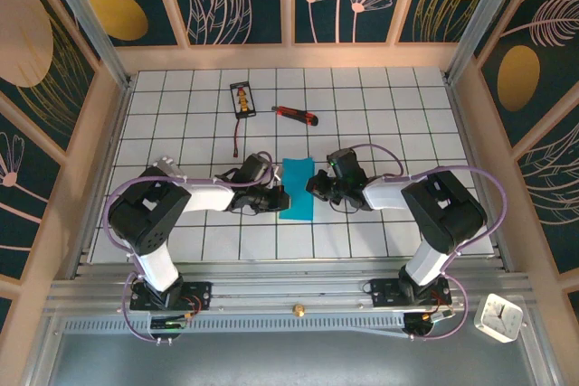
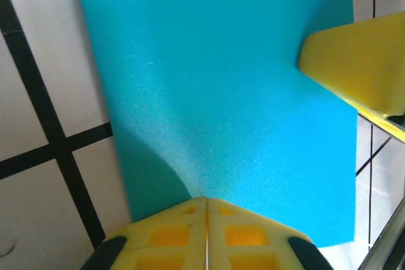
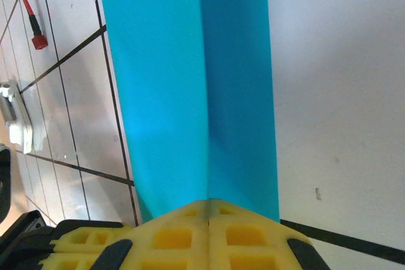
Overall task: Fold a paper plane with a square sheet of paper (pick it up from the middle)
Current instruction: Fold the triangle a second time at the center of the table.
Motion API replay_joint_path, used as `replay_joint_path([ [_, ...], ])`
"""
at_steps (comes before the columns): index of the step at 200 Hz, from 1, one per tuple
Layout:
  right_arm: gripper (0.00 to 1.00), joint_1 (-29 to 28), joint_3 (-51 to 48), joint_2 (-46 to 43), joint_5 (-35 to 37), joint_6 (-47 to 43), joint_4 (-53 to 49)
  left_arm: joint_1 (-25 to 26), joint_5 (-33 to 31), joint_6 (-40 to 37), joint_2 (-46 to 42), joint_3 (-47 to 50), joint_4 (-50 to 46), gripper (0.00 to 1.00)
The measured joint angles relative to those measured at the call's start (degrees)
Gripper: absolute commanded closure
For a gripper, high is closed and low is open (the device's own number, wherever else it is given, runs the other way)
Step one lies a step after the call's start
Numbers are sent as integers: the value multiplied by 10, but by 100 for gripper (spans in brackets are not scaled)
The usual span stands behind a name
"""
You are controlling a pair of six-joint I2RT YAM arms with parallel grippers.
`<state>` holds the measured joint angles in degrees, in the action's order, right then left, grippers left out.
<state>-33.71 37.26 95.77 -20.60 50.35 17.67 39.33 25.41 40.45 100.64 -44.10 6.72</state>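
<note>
— At table centre, between the two arms: where does the sheet of paper [image 1: 297, 189] lie, and how?
— On the white grid table [image 1: 398, 124], as a narrow oblong. Long axis runs from the near edge toward the back wall, far end tipped very slightly right.
— Left gripper [image 1: 277, 199]?
— Fingers [image 2: 171, 235] pressed together, over the sheet, just in from its left edge.
— Right gripper [image 1: 316, 186]?
— Likewise closed, nipping the right edge; a straight fold line runs away from its fingers [image 3: 171, 238].
</note>
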Motion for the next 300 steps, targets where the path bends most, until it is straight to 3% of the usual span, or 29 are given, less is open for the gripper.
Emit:
replay_joint_path([
  [11, 100, 1, 0, 0, -6, 12, -3, 1, 1, -10, -10, 0, -2, 64],
  [30, 100, 5, 3, -1, -12, 36, -22, 11, -12, -22, -51, 12, -3, 55],
  [68, 100, 8, 5, -19, -35, 103, -56, 77, -78, -75, -156, 44, 26, 35],
  [122, 100, 17, 43, -27, -54, 148, -98, 166, -198, -188, -170, 65, 43, 20],
  [148, 100, 17, 46, -27, -61, 155, -105, 186, -241, -231, -151, 64, 44, 19],
  [207, 100, 17, 46, -27, -66, 163, -106, 193, -322, -275, -97, 29, 35, 39],
  [300, 100, 17, 39, -27, -69, 162, -106, 193, -322, -278, -94, 6, 34, 83],
])
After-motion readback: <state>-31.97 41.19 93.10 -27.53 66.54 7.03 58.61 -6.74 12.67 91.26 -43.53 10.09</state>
